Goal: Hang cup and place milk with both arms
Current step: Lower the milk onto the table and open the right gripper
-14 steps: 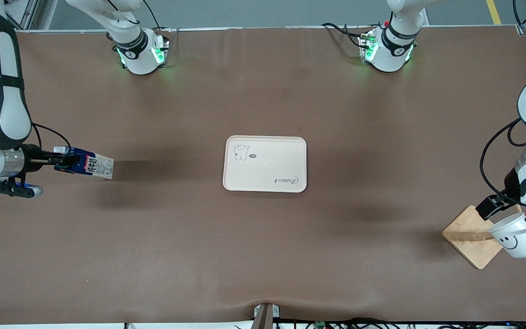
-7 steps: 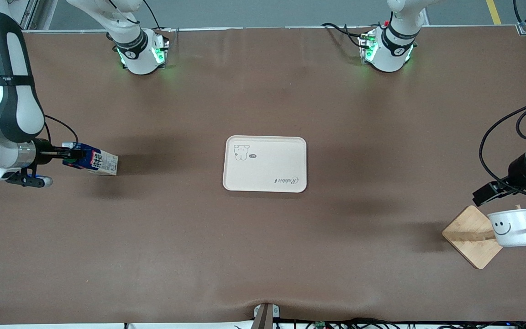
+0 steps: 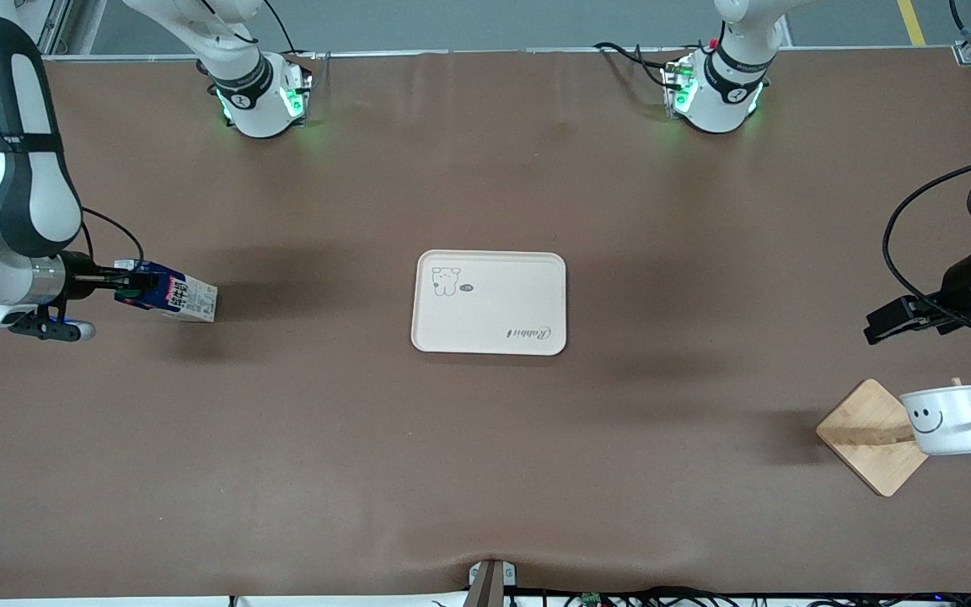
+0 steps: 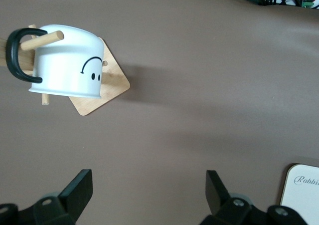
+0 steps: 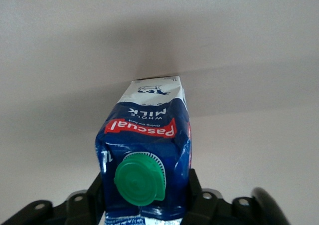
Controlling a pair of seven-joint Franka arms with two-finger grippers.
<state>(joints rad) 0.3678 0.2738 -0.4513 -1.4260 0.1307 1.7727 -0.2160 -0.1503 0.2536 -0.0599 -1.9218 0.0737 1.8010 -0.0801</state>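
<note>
Hanging by its thin black handle on a wooden peg rack (image 3: 871,437) near the left arm's end of the worktop (image 3: 485,472), the cup (image 3: 943,420) looks rigid, light and breakable. The left gripper (image 3: 897,318) hovers nearby, spread and empty. At the right arm's end, the right gripper (image 3: 125,288) pinches the top of the milk (image 3: 174,297), a light, crushable carton best held by its flat sides. An empty white tray (image 3: 490,301) sits mid-worktop.
</note>
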